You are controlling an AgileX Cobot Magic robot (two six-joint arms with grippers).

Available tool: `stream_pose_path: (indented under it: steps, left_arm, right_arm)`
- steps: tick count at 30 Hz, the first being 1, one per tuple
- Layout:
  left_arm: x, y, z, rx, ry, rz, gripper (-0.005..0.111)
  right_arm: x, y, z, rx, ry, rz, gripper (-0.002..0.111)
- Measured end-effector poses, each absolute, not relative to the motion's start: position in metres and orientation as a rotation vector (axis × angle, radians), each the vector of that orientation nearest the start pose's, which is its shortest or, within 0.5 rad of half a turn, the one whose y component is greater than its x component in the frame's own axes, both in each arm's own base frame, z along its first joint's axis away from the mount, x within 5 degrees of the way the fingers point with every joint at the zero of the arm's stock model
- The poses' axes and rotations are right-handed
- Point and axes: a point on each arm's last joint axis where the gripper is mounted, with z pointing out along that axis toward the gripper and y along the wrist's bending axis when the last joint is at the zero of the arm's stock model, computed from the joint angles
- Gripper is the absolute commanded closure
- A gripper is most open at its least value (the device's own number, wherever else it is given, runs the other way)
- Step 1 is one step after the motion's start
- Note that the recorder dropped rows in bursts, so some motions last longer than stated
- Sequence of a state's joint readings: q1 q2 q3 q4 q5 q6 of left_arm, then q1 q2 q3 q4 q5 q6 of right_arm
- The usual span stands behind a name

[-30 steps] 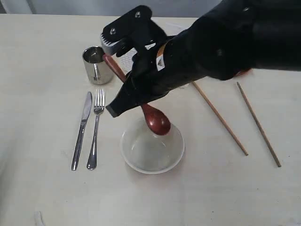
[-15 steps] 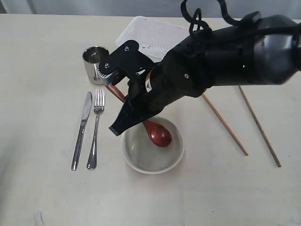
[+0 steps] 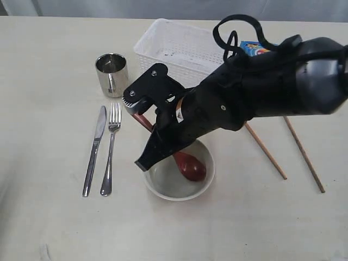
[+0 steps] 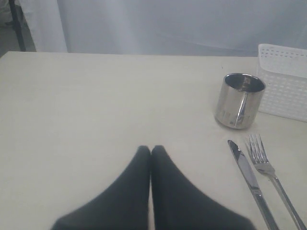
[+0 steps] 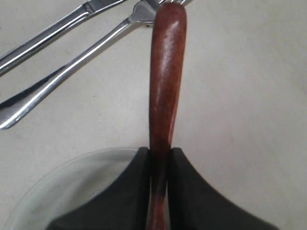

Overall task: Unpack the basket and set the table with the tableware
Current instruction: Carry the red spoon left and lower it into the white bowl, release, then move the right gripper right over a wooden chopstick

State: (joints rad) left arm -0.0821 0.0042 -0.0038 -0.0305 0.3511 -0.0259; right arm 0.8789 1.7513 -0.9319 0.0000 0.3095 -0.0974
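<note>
My right gripper is shut on the reddish-brown wooden spoon. The spoon's head lies inside the pale cream bowl, its handle slanting up and out toward the steel cup. The knife and fork lie side by side left of the bowl. Two wooden chopsticks rest at the right. The white basket stands at the back. My left gripper is shut and empty over bare table. The brown plate is hidden.
A blue chip bag peeks out behind the right arm, beside the basket. The right arm's black bulk covers the table's middle right. Bare tabletop stretches left of the cup and along the front edge.
The right gripper has moved down and toward the front with the spoon, whose head has sunk from above the bowl's rim into the bowl. The arm has uncovered the basket.
</note>
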Motion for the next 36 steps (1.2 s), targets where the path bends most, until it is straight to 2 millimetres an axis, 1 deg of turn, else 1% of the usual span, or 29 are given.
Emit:
stream_pose_path:
  steps: [7, 9, 12, 14, 15, 16, 18, 21, 23, 26, 28, 30, 31, 33, 34, 36]
  left_arm:
    - [0.053, -0.005, 0.183, 0.033, 1.836, -0.106, 0.107]
    - [0.053, -0.005, 0.183, 0.033, 1.836, -0.106, 0.107]
    - [0.053, -0.005, 0.183, 0.033, 1.836, -0.106, 0.107]
    - [0.053, -0.005, 0.183, 0.033, 1.836, -0.106, 0.107]
    - [0.053, -0.005, 0.183, 0.033, 1.836, -0.106, 0.107]
    - [0.053, -0.005, 0.183, 0.033, 1.836, -0.106, 0.107]
    - [0.053, -0.005, 0.183, 0.033, 1.836, -0.106, 0.107]
    - [0.053, -0.005, 0.183, 0.033, 1.836, -0.106, 0.107]
    - [0.053, -0.005, 0.183, 0.033, 1.836, -0.106, 0.107]
    - [0.053, -0.005, 0.183, 0.033, 1.836, -0.106, 0.107]
    - [0.053, -0.005, 0.183, 0.033, 1.836, -0.106, 0.107]
    - [0.053, -0.005, 0.183, 0.033, 1.836, -0.106, 0.107]
    - [0.053, -0.005, 0.183, 0.033, 1.836, -0.106, 0.107]
    - [0.053, -0.005, 0.183, 0.033, 1.836, -0.106, 0.107]
    - [0.053, -0.005, 0.183, 0.033, 1.836, -0.106, 0.107]
    - [0.053, -0.005, 0.183, 0.033, 1.836, -0.106, 0.107]
  right_arm:
    - [0.216, 0.260, 0.165, -1.225, 2.307, 0.285, 0.108]
    - [0.216, 0.260, 0.165, -1.225, 2.307, 0.285, 0.100]
    - [0.215, 0.260, 0.165, -1.229, 2.314, 0.281, 0.079]
    - [0.214, 0.259, 0.166, -1.232, 2.320, 0.278, 0.068]
    - [0.214, 0.258, 0.168, -1.229, 2.314, 0.281, 0.065]
    - [0.214, 0.258, 0.172, -1.224, 2.306, 0.285, 0.063]
    - [0.213, 0.257, 0.180, -1.211, 2.285, 0.297, 0.064]
    - [0.210, 0.254, 0.199, -1.185, 2.237, 0.320, 0.064]
    - [0.209, 0.249, 0.217, -1.152, 2.195, 0.338, 0.065]
    - [0.213, 0.231, 0.244, -1.069, 2.153, 0.346, 0.071]
    - [0.221, 0.213, 0.258, -0.990, 2.155, 0.329, 0.076]
    - [0.230, 0.192, 0.267, -0.898, 2.182, 0.301, 0.076]
    - [0.236, 0.180, 0.269, -0.845, 2.210, 0.278, 0.076]
    - [0.247, 0.155, 0.268, -0.756, 2.290, 0.226, 0.076]
    - [0.254, 0.140, 0.265, -0.698, 2.345, 0.190, 0.076]
    - [0.263, 0.118, 0.256, -0.622, 2.449, 0.141, 0.076]
